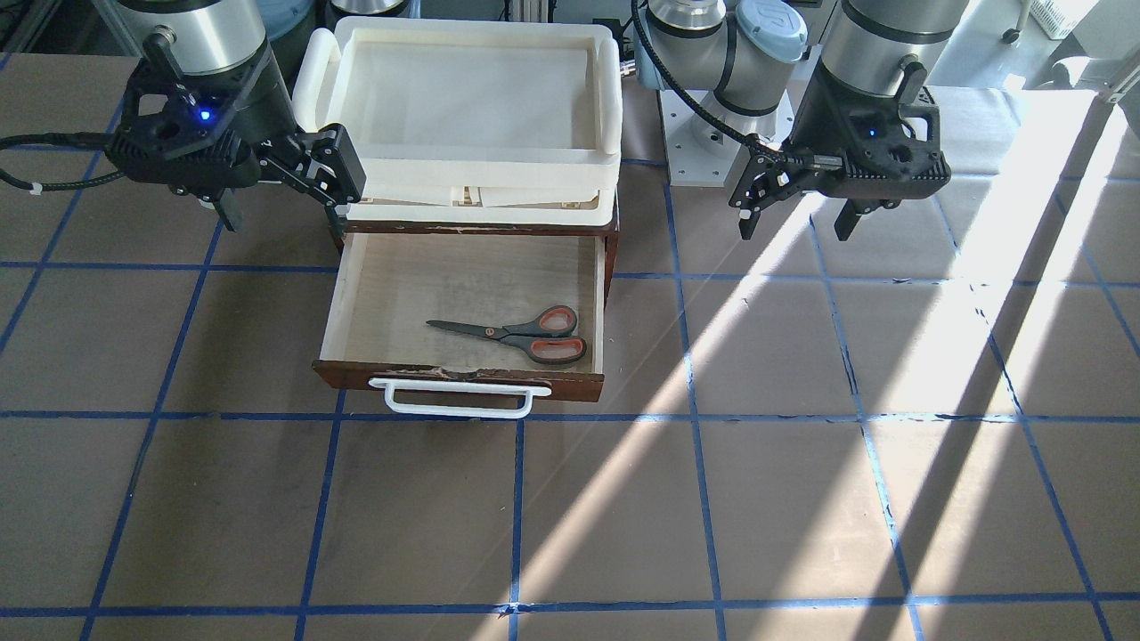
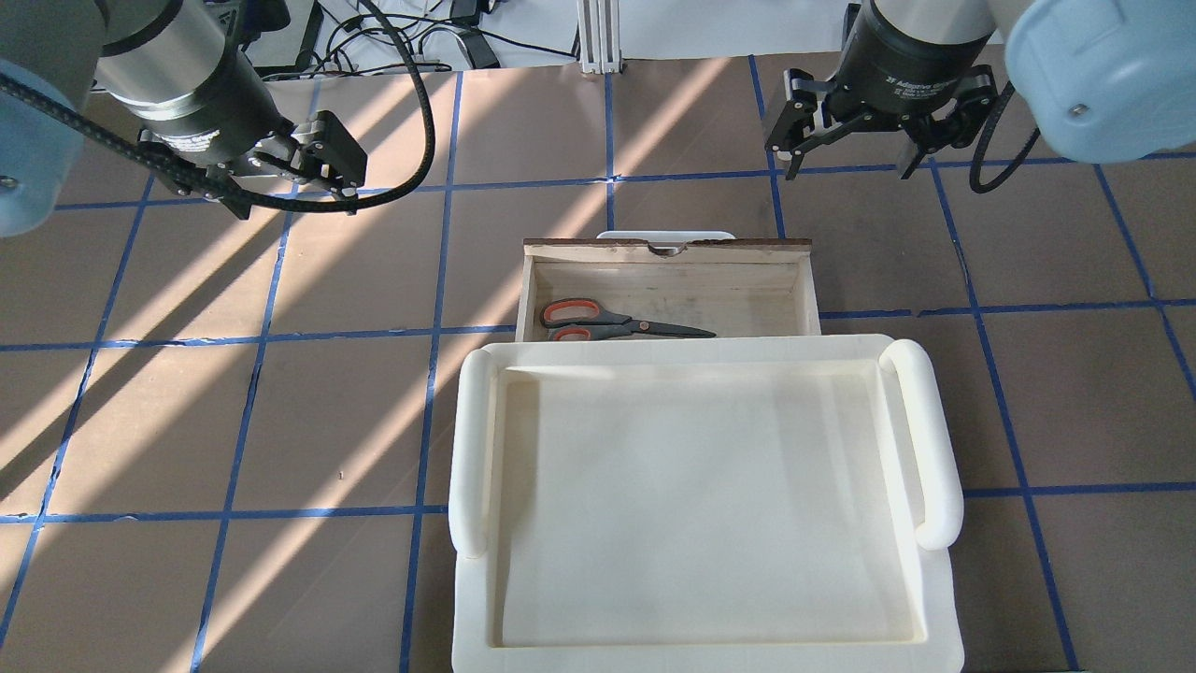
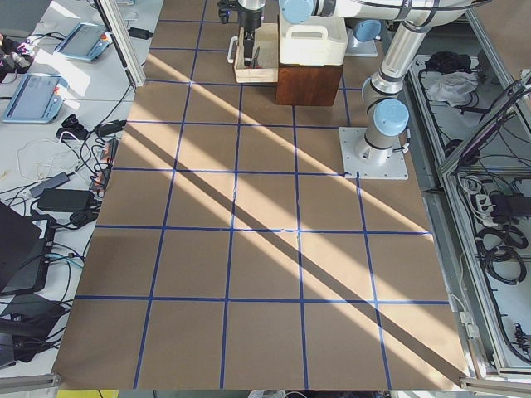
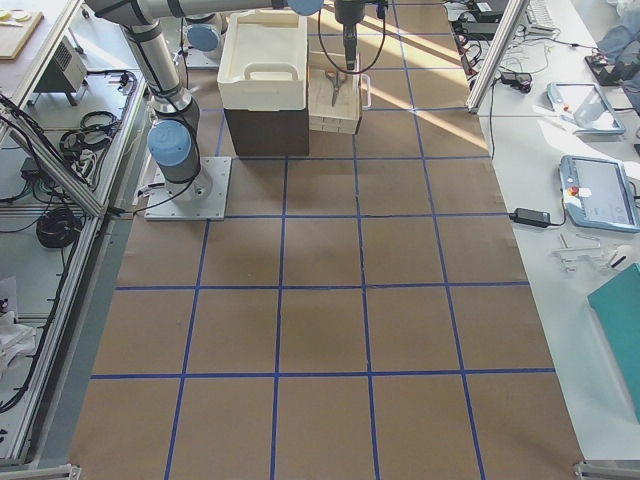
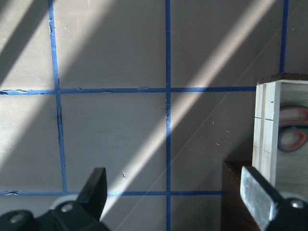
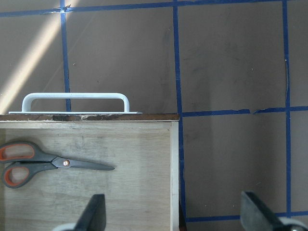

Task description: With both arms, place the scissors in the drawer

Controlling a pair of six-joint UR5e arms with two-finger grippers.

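My right claw [image 6: 175, 215] hangs spread wide and empty, and so does my left claw [image 5: 175, 190]; neither touches anything. The scissors [image 1: 512, 334] lie flat on the floor of the drawer [image 1: 337, 307], which stands pulled out. By my reckoning the placing is done and the shutting is what remains. Their long axis runs across the drawer, parallel to its front, with the loops toward my left side and the blades pointing toward my right. They sit closer to the front board than to the back. The handle [image 6: 76, 96] sticks out from that front, on the side away from my base.

Outward from there, my right claw hovers above the drawer's right-hand side wall, toward the rear. One finger is over the drawer floor and the other over the bare surface [image 6: 231, 159]. From it the scissors lie forward and to my left, and the handle lies farther forward again. My left claw is off the drawer's other end, above the surface and apart from the side wall, with only the scissors' loops showing at the edge of its view. So the right is the nearer arm. I judge that a push on the front toward my base would close the drawer, which means reaching past the front first.
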